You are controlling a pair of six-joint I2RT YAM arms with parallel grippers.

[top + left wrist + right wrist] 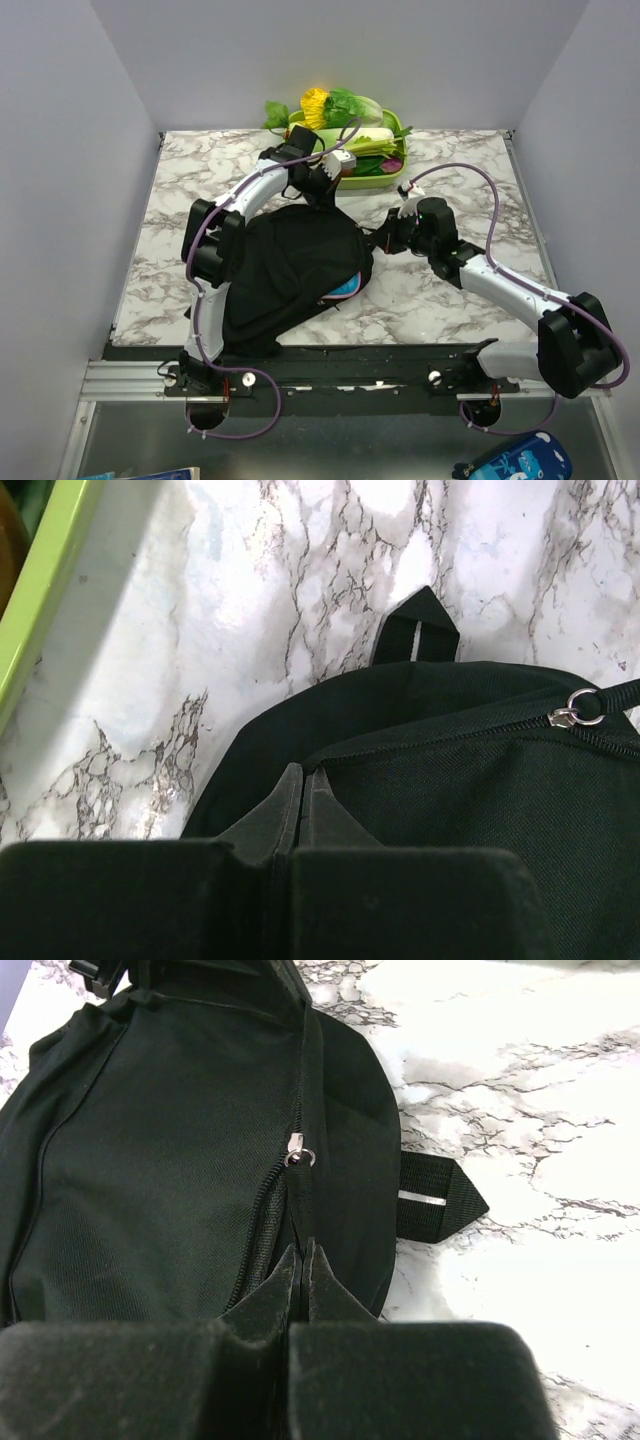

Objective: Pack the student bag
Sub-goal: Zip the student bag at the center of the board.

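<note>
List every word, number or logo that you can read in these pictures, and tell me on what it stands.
No text can be read.
The backpack shows no print or label.
The blue pouch in front of the table has white marks, too blurred to read.

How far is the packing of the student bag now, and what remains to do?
Looks done: a blue and pink item sits at the student bag opening. In hand: the left end effector pinches the bag fabric while the right end effector grips the pull strap below the zip slider. Left: the zip seems only partly run, so closing remains.
</note>
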